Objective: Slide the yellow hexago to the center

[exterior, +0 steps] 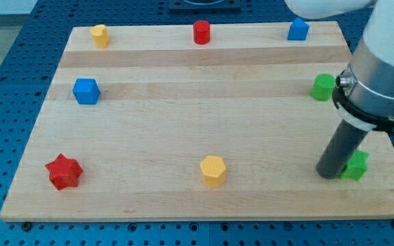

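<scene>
Yellow hexagon [213, 170] sits near the table's [183, 75] near edge, roughly midway between left and right, so the centre lies straight beyond it, farther up the board.

In the camera view, my tip [331, 173] rests at the near right, touching or just beside the green star-like block [355, 165], well apart from the hexagon. There is no gripper on this arm, only the rod, so nothing opens or clamps.

Other blocks: a red star [63, 171] near left, a blue cube [86, 91] at left, a second yellow block [100, 35], a red cylinder [202, 32] and a blue block [297, 29] along the far edge, and a green block [323, 87] at right.

Risks, as I judge them: leaving this spot could drag the green star-like block along. Contact off the hexagon's middle would spin it or send it sideways; the push must come from its near side, close to the table's edge.

No writing or labels can be read.
</scene>
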`<state>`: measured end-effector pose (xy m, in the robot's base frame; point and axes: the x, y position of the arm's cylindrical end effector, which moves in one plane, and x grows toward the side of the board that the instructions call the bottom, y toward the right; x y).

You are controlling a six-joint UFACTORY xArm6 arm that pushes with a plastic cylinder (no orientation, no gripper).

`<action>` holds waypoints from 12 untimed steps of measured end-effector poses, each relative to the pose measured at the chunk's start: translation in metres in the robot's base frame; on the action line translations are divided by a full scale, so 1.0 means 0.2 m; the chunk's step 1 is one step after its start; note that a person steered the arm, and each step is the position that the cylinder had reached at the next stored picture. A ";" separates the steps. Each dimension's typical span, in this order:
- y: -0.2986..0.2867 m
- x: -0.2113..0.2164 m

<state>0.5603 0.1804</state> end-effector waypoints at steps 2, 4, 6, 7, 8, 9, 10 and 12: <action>-0.10 0.10; -0.58 0.26; -0.77 0.26; -0.81 0.24; -0.84 0.16; -0.84 0.09; -0.85 -0.01; -1.03 -0.25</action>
<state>0.5093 -0.0248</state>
